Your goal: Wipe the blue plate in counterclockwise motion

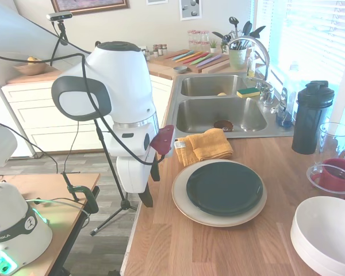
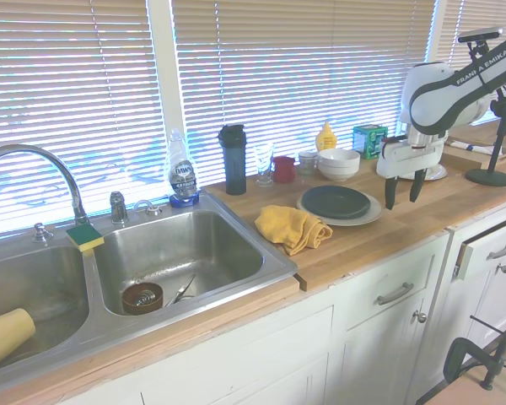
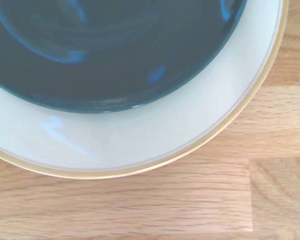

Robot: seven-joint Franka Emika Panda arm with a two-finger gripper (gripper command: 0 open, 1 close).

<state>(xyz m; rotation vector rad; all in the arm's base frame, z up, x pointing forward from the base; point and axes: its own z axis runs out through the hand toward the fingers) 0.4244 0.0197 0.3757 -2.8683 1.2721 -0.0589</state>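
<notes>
One blue plate (image 1: 224,188) sits centred on one larger cream plate (image 1: 184,208) on the wooden desk (image 1: 218,247), a little in from its front edge, with one yellow cloth (image 1: 206,145) crumpled just beside the two plates toward the sink (image 1: 221,115). The pincer (image 2: 404,187) hangs empty above the desk near the cream plate's rim on the side away from the cloth, its two fingers (image 2: 390,192) apart and pointing down. Two stacked white bowls (image 1: 328,236) stand near the desk's back edge beyond the plates, alongside one red cup (image 1: 336,175) and one black bottle (image 1: 310,118).
</notes>
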